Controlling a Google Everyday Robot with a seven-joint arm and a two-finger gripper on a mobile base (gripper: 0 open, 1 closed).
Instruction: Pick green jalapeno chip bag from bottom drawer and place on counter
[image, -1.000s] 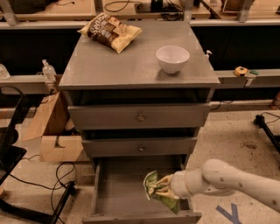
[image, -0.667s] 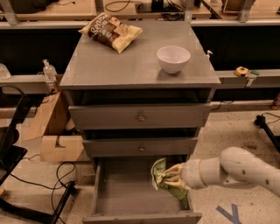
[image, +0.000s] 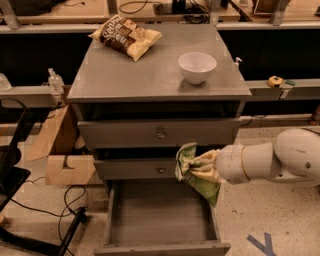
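Note:
My gripper (image: 201, 168) is shut on the green jalapeno chip bag (image: 189, 161) and holds it in the air in front of the middle drawer, above the right part of the open bottom drawer (image: 159, 216). The bag hangs crumpled from the fingers, its lower end drooping to the right. The bottom drawer is pulled out and its flat grey floor shows nothing in it. The grey counter (image: 135, 75) lies above and behind the bag. My white arm reaches in from the right edge.
A brown-and-yellow chip bag (image: 125, 36) lies at the counter's back left. A white bowl (image: 197, 66) stands at its right. The two upper drawers with round knobs (image: 161, 133) are closed. Cardboard boxes (image: 62, 150) and cables lie on the floor at left.
My gripper has lifted the green bag up out of the bottom drawer, from the drawer floor to the height of the middle drawer. The drawer has stayed open.

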